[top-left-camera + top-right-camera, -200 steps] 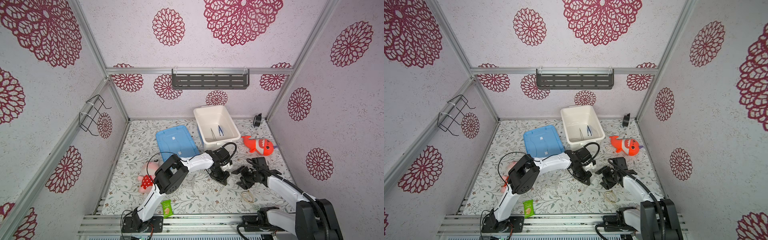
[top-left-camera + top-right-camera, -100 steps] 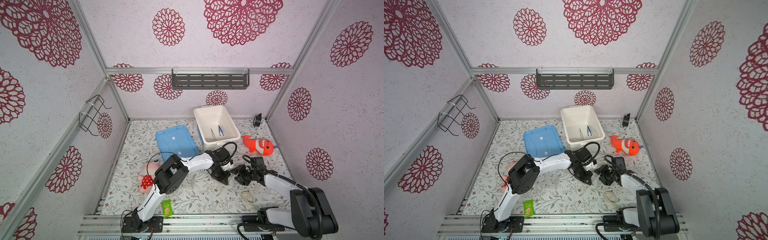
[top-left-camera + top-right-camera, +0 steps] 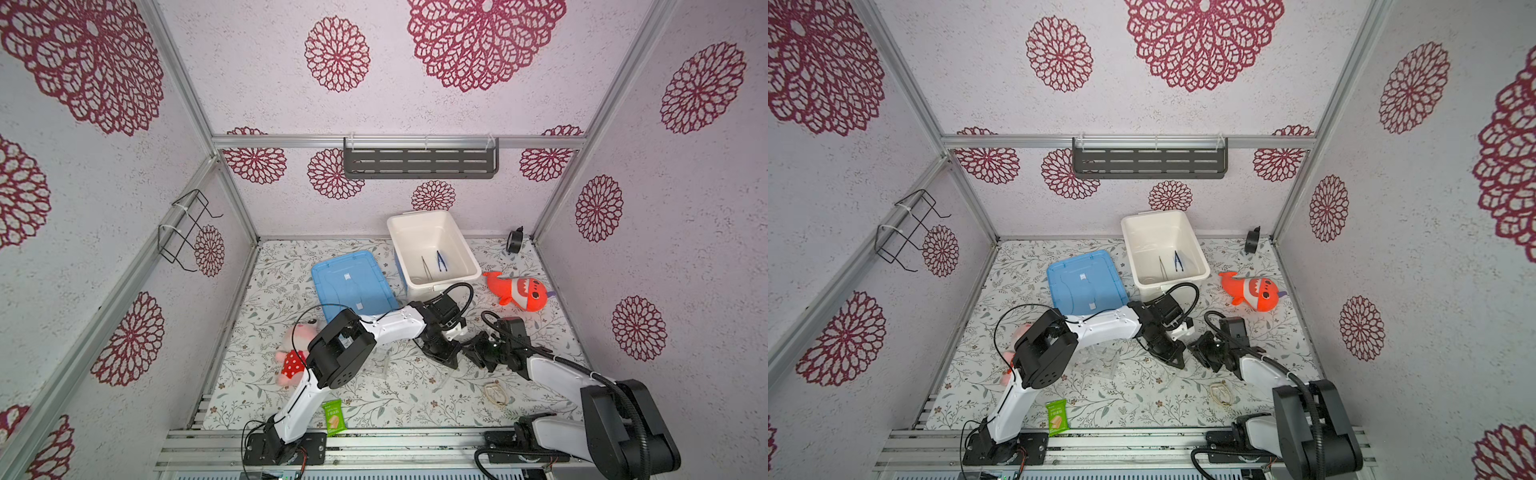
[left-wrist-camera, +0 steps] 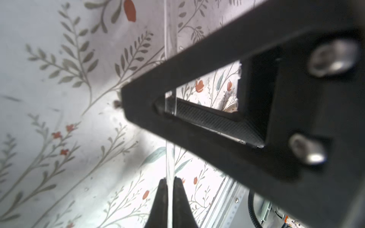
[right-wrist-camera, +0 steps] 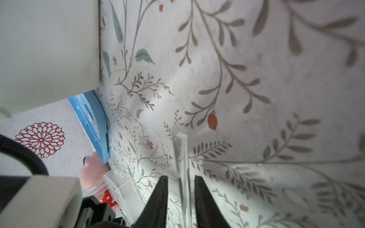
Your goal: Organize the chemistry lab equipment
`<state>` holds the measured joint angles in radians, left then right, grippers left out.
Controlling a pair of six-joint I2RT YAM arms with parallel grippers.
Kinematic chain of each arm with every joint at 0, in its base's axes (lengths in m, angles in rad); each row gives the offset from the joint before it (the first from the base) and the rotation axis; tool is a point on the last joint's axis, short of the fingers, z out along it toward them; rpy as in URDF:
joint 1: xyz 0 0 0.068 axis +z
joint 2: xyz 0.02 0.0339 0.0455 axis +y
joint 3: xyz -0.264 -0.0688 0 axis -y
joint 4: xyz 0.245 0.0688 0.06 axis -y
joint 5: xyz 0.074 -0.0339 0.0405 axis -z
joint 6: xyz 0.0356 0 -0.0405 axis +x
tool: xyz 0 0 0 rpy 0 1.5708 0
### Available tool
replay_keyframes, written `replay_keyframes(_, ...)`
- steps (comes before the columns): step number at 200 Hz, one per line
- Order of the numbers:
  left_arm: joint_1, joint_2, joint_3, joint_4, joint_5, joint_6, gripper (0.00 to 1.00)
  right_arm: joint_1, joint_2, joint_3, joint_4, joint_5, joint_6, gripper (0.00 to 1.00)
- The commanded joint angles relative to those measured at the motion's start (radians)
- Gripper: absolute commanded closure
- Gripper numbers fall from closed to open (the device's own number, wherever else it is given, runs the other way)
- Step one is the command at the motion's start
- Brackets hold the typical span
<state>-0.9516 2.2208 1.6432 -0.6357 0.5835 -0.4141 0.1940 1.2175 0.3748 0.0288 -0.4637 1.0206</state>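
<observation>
The bench [image 3: 415, 401] is busiest just past its centre, toward 4 o'clock in both top views, where the two arms meet. The biggest risk is there: the black wrists stand almost touching, so a small sideways move could knock them together. The white bin [image 3: 420, 232], at 1 o'clock, holds the metal tweezers [image 3: 426, 268] and dark blue tweezers [image 3: 440, 261]. Its near wall rises right behind the left wrist, so a careless lift toward it could clip the rim. A clear box [image 5: 118, 184] lies at 9 o'clock from the meeting point, under the left forearm, and a dip there could shove it.

The left gripper [image 4: 169, 199] has its fingers pinched tight on the thin clear rod [image 4: 170, 158], which seems to hang clear of the bench and runs on through the right gripper [image 5: 180, 183]. The right fingers stand narrow on either side of the rod with a sliver of gap showing, so they do not look clamped yet. This reads as a hand-over. If the left fingers let go before the right ones bite, the rod probably drops and rolls away. If both grip and either arm pulls off-axis, so thin and stiff a rod may snap. Being smooth, it could also slide through a light pinch.
</observation>
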Motion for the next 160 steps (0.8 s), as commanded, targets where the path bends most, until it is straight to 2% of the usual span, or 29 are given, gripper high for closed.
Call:
replay_keyframes(1,0.017,-0.064,-0.017,0.065,0.012,-0.011,1.0,0.007,-0.046,-0.027,0.004,0.019,0.004,0.77)
replay_keyframes(30,0.019,-0.065,-0.013,0.068,0.028,-0.004,1.0,0.015,-0.074,-0.051,0.035,-0.009,0.011,0.81)
replay_keyframes(53,0.022,-0.069,-0.008,0.059,0.034,0.004,1.0,0.025,-0.093,-0.049,0.022,0.005,0.009,0.74)
replay_keyframes(86,0.024,-0.068,-0.007,0.063,0.039,0.004,1.0,0.032,-0.082,-0.055,0.066,-0.003,0.046,0.74)
replay_keyframes(160,0.03,-0.093,-0.025,0.082,0.031,-0.011,1.0,0.059,-0.057,-0.03,0.085,0.011,0.086,0.81)
